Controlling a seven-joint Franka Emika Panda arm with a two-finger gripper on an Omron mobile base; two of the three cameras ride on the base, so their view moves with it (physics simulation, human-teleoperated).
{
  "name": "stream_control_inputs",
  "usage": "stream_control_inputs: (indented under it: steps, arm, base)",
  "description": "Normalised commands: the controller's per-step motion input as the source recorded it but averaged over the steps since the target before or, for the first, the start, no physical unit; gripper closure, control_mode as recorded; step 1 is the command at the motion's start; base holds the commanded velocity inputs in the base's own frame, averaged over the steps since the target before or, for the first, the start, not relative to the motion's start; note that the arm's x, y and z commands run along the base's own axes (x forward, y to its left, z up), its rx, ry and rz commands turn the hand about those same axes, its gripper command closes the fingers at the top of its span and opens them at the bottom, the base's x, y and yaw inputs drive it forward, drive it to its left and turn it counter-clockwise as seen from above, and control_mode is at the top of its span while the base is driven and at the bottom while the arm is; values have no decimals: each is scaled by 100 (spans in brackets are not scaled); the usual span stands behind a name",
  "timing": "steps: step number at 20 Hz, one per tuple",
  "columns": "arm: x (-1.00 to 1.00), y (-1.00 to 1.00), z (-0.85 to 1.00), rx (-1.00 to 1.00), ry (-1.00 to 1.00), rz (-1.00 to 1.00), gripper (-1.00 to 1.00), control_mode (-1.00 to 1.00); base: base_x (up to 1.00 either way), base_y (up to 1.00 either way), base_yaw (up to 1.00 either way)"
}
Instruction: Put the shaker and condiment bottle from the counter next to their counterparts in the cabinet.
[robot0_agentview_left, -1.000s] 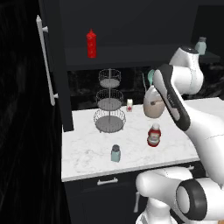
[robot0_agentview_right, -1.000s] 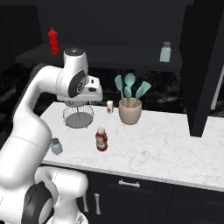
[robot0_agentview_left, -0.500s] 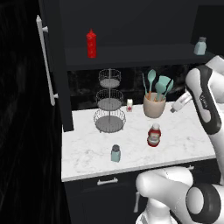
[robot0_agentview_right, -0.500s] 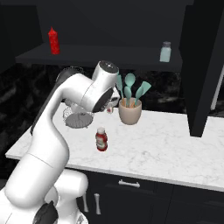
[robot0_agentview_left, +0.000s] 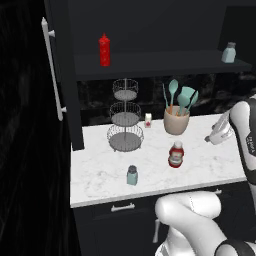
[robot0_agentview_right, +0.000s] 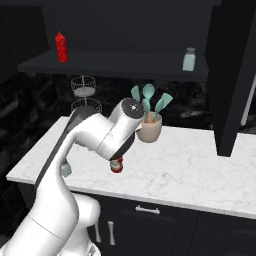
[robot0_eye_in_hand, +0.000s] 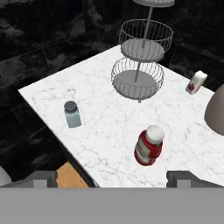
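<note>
Arm had swung right since the earlier frame, clearing the utensil crock (robot0_agentview_left: 176, 121). Left base view: shaker (robot0_agentview_left: 132, 175) and condiment bottle (robot0_agentview_left: 175, 154) stood upright on the table (robot0_agentview_left: 95, 175), apart. Right base view: arm hid most of the bottle; counterparts on the cabinet (robot0_agentview_right: 110, 65) shelf. Hand view: jaws spread wide, empty; bottle (robot0_eye_in_hand: 148, 145) just ahead, between the tips, shaker (robot0_eye_in_hand: 72, 113) farther left.
</note>
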Motion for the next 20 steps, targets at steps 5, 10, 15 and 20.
stream_control_inputs:
  steps: [5, 10, 15, 20]
  arm:
    - [-13, -14, -49, 9, -7, 1, -100, -100]
    - [-9, -2, -21, 1, -5, 0, -100, -100]
    - [-3, 0, -20, 3, -16, 0, -100, -100]
    - [0, -5, -31, 6, -12, 4, -100, -100]
  base:
    - [0, 0, 0]
    - [0, 0, 0]
    - [0, 0, 0]
    - [0, 0, 0]
